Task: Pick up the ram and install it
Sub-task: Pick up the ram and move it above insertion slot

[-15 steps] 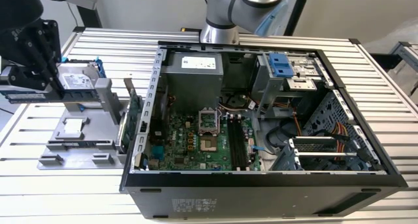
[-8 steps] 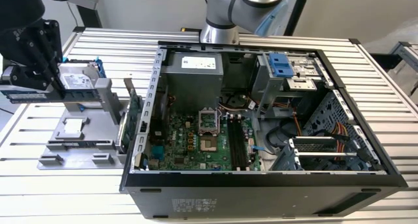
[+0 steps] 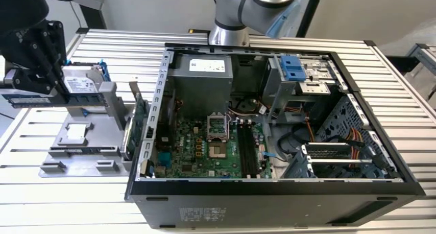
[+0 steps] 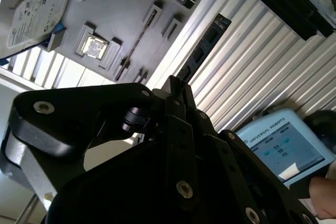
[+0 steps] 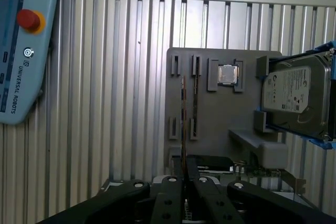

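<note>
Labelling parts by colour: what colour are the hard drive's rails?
Blue rails on the hard drive, clearest in the first wrist view.

We see open air above the green motherboard (image 3: 197, 155), with its long black memory slots (image 3: 248, 151) uncovered from above. The open black computer case's metal side wall (image 3: 161, 111) and the green expansion card (image 3: 139, 122) upright just beside it stand between the grey parts tray (image 3: 68, 156) and that opening. Inside, a grey drive cage (image 3: 299, 86) and orange cables (image 3: 353, 138) crowd the exterior view's right. The black gripper (image 3: 56, 93), clamped on the long dark green ram stick (image 3: 81, 99), hangs over the tray, close to the silver hard drive in blue rails (image 3: 85, 80).
</note>
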You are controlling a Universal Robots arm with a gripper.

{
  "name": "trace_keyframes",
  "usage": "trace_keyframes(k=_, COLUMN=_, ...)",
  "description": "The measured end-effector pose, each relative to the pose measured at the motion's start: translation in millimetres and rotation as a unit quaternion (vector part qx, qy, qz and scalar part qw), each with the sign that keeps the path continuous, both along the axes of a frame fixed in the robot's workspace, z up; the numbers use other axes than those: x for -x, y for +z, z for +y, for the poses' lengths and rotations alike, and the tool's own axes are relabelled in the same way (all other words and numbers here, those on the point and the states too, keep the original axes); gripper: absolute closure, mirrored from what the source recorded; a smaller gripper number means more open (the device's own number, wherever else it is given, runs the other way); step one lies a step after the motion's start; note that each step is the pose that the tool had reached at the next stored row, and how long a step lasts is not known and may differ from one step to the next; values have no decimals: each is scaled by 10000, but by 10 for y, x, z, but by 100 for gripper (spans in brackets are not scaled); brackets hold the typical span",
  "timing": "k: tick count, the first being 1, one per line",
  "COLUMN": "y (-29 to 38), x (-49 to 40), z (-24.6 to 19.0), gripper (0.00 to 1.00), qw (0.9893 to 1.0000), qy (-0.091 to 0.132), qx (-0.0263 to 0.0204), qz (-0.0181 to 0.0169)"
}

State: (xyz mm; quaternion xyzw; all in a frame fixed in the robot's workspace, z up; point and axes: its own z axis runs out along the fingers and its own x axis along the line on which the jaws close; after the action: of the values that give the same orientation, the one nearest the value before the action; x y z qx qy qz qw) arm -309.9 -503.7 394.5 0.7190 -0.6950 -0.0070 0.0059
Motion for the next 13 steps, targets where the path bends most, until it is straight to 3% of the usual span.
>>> trace_keyframes(k=13, y=0, x=-29, z=2, gripper=100, qw=10000, qy=0, qx=0, qz=0)
